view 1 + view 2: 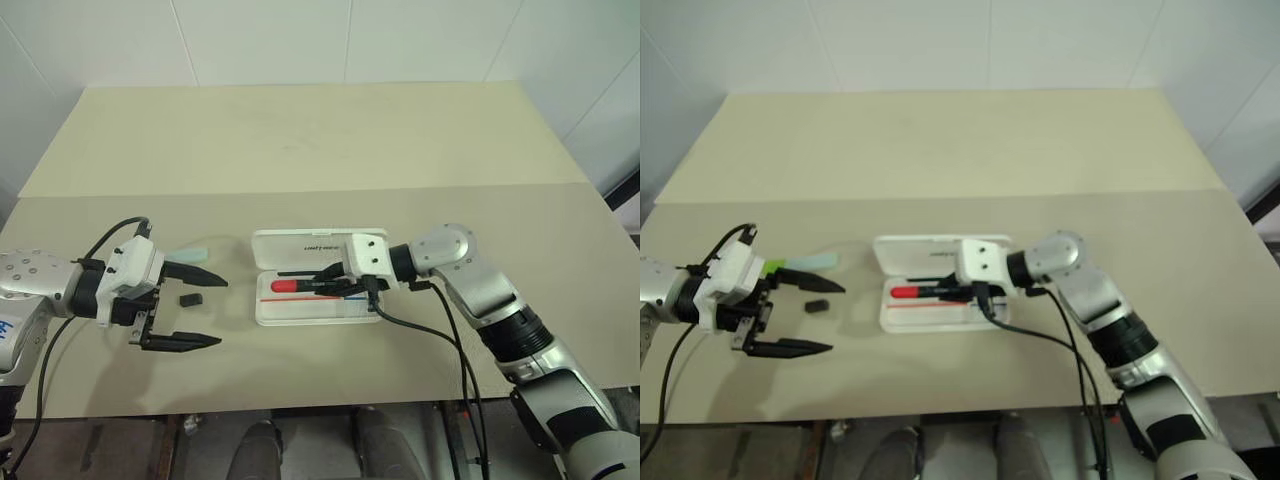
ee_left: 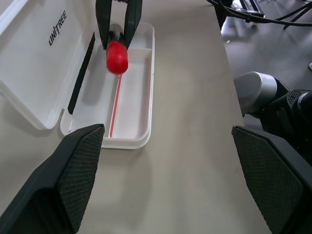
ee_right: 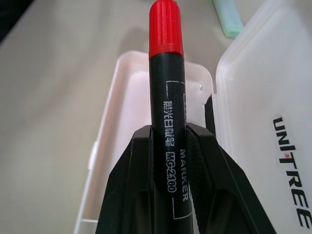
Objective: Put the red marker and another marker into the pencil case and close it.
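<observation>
Right wrist view shows the right gripper (image 3: 168,146) squeezing the red marker (image 3: 166,73) over the open white case (image 1: 300,305), while the left gripper (image 1: 195,310) waits wide open beside the green marker (image 1: 190,252) on the table (image 1: 300,150).
</observation>
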Tool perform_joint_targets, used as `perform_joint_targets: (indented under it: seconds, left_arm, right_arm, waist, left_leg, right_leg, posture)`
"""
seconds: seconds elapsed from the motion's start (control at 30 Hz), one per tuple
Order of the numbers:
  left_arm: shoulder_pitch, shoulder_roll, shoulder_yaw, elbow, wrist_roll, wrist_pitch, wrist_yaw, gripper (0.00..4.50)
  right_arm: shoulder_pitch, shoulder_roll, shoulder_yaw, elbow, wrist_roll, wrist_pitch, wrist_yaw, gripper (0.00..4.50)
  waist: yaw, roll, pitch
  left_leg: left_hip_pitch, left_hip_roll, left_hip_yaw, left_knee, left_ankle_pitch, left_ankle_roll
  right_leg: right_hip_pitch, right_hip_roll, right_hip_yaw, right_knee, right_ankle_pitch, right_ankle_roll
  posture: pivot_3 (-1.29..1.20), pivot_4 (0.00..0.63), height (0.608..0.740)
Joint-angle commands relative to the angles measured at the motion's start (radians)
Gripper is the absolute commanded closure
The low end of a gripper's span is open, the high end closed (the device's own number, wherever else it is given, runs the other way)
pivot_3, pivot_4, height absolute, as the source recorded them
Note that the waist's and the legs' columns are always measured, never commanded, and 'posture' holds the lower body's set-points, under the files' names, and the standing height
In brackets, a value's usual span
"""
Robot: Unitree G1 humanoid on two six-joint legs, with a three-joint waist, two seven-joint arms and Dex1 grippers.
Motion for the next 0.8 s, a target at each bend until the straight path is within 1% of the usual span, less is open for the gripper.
perform_joint_targets:
  seconds: [0.03, 0.33, 0.4, 0.43, 0.8]
  left_arm:
    - [-0.010, -0.001, 0.004, -0.027, -0.005, -0.005, 0.004, 0.00]
    - [-0.029, -0.013, -0.016, -0.029, -0.006, -0.004, 0.010, 0.00]
    - [-0.032, -0.014, -0.018, -0.029, -0.006, -0.002, 0.009, 0.00]
    - [-0.035, -0.014, -0.020, -0.029, -0.007, -0.001, 0.009, 0.00]
    - [-0.053, -0.022, -0.036, -0.026, -0.010, 0.001, 0.010, 0.00]
  right_arm:
    - [-0.021, 0.009, -0.008, -0.017, -0.003, -0.021, 0.003, 3.92]
    - [-0.012, 0.018, -0.001, -0.019, -0.022, -0.005, -0.003, 3.92]
    - [-0.013, 0.022, -0.004, -0.021, -0.021, 0.000, -0.002, 3.18]
    - [-0.014, 0.026, -0.009, -0.025, -0.016, 0.002, -0.001, 2.95]
    - [-0.013, 0.037, -0.030, -0.085, 0.027, 0.056, 0.001, 2.95]
  waist:
    - [0.000, 0.000, 0.000]
    - [-0.001, 0.000, 0.000]
    - [-0.001, 0.000, 0.000]
    - [-0.001, 0.000, 0.000]
    - [0.000, 0.000, 0.000]
  left_leg:
    - [0.000, 0.000, 0.000, 0.000, 0.000, 0.000]
    - [0.000, 0.000, 0.000, -0.001, 0.000, 0.000]
    - [0.000, 0.000, 0.000, -0.001, 0.000, 0.000]
    - [0.000, 0.000, 0.000, -0.001, 0.000, 0.000]
    - [0.000, 0.000, 0.000, -0.001, 0.000, 0.000]
  right_leg:
    - [0.000, 0.000, 0.000, 0.000, 0.000, 0.000]
    - [0.000, 0.000, 0.000, 0.001, 0.000, 0.000]
    - [0.000, 0.000, 0.000, 0.000, 0.000, 0.000]
    - [0.000, 0.000, 0.000, 0.000, 0.000, 0.000]
    - [0.000, 0.000, 0.000, 0.001, 0.000, 0.000]
  posture:
    - [0.00, 0.150, 0.740]
    - [0.00, 0.150, 0.740]
    - [0.00, 0.150, 0.740]
    - [0.00, 0.150, 0.740]
    - [0.00, 0.150, 0.740]
